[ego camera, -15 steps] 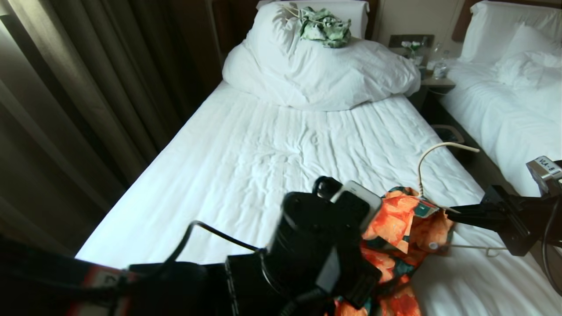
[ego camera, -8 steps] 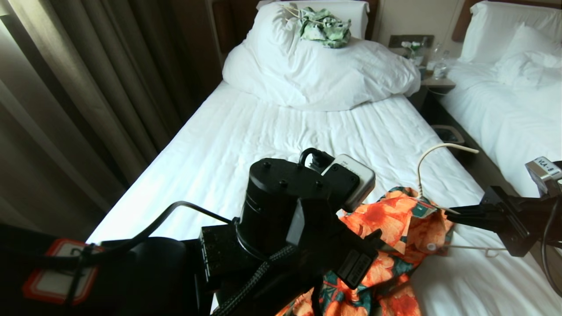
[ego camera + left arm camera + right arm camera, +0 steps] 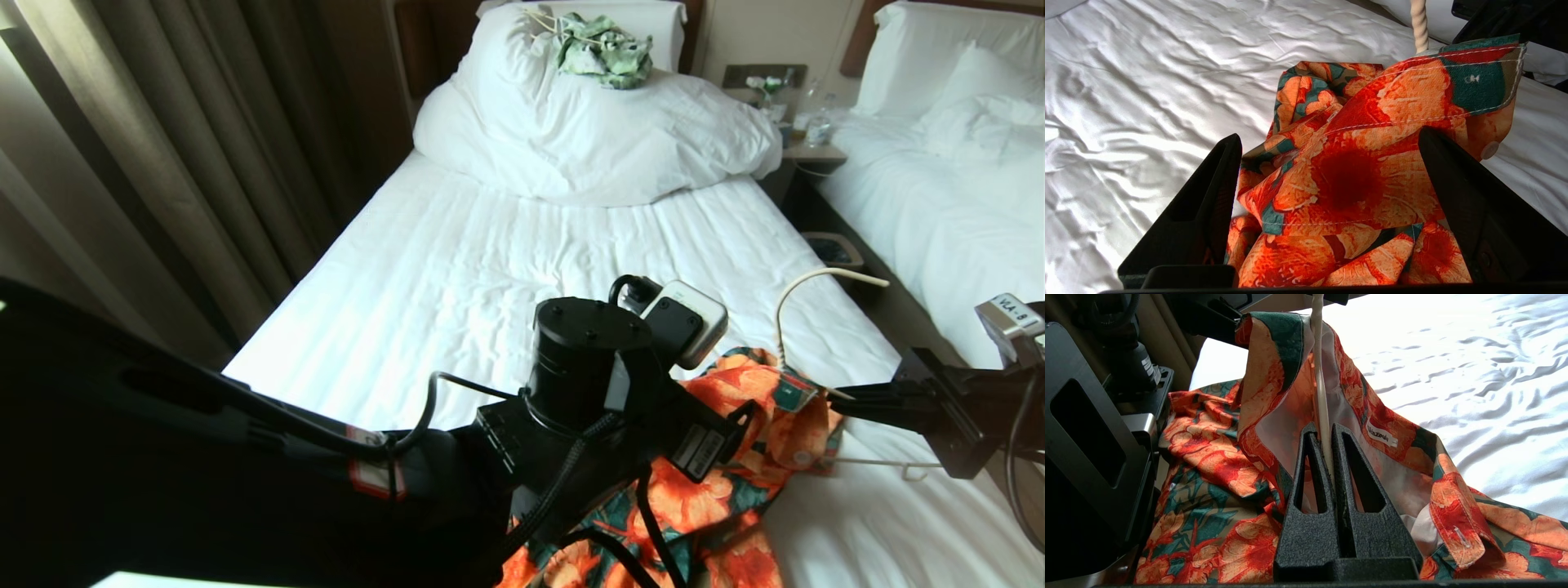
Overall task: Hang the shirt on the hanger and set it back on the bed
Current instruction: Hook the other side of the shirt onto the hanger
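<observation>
Head view: shirt (image 3: 759, 425) bunched at near right part of bed (image 3: 490, 269), on white sheet.
L gripper (image 3: 1327, 171): fingers spread wide w/ orange floral cloth between, nothing clamped.
R gripper (image 3: 1328, 435): clenched on pale hanger (image 3: 1319, 375) stem inside collar, by neck label.
Hanger hook: sticks up above collar.
Far end: green-white garment (image 3: 604, 49) on duvet (image 3: 588, 139).

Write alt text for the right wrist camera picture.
The right gripper is shut on the pale hanger, whose rod runs up inside the collar of the orange-flowered shirt. The shirt lies bunched on the white bed.
</observation>
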`<state>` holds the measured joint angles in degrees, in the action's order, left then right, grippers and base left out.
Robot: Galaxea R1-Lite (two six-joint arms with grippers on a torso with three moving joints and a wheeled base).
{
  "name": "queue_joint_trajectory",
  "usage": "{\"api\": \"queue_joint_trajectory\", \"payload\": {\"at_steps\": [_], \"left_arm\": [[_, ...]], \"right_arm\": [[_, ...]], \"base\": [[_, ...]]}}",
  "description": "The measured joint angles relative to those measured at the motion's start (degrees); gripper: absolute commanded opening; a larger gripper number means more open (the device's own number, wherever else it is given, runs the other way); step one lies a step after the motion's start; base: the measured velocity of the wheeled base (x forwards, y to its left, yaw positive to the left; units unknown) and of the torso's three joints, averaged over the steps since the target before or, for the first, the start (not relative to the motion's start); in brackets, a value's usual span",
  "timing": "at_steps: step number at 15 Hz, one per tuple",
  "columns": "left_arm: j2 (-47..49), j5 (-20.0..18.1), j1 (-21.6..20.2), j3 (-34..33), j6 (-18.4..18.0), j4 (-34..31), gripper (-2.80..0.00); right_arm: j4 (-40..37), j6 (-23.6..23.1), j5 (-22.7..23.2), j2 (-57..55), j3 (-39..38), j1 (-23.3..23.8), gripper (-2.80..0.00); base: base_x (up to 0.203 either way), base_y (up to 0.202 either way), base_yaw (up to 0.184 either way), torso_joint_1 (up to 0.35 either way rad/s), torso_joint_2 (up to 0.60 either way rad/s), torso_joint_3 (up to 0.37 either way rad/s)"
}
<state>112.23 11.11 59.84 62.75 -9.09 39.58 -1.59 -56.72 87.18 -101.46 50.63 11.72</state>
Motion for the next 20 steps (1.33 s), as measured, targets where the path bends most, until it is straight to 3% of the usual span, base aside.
{"api": "queue_joint_trajectory", "payload": {"at_steps": [5,14,15,20], "left_arm": [[3.0,-2.5,0.0,2.5,0.0,0.0,0.00],[7.6,-2.8,0.2,5.2,0.1,0.1,0.00],[7.9,-2.8,0.2,5.2,0.1,0.2,-2.80],[8.2,-2.7,0.2,5.3,0.1,0.2,-2.80]], "right_arm": [[0.0,0.0,0.0,0.0,0.0,-0.9,-2.80],[0.3,0.0,0.0,0.0,-1.0,-0.7,-2.80],[0.3,0.0,0.0,0.0,-1.0,-0.7,-2.80],[0.3,0.0,0.0,0.0,-1.0,-0.6,-2.80]], "base": [[0.000,0.000,0.000,0.000,0.00,0.000],[0.000,0.000,0.000,0.000,0.00,0.000],[0.000,0.000,0.000,0.000,0.00,0.000],[0.000,0.000,0.000,0.000,0.00,0.000]]}}
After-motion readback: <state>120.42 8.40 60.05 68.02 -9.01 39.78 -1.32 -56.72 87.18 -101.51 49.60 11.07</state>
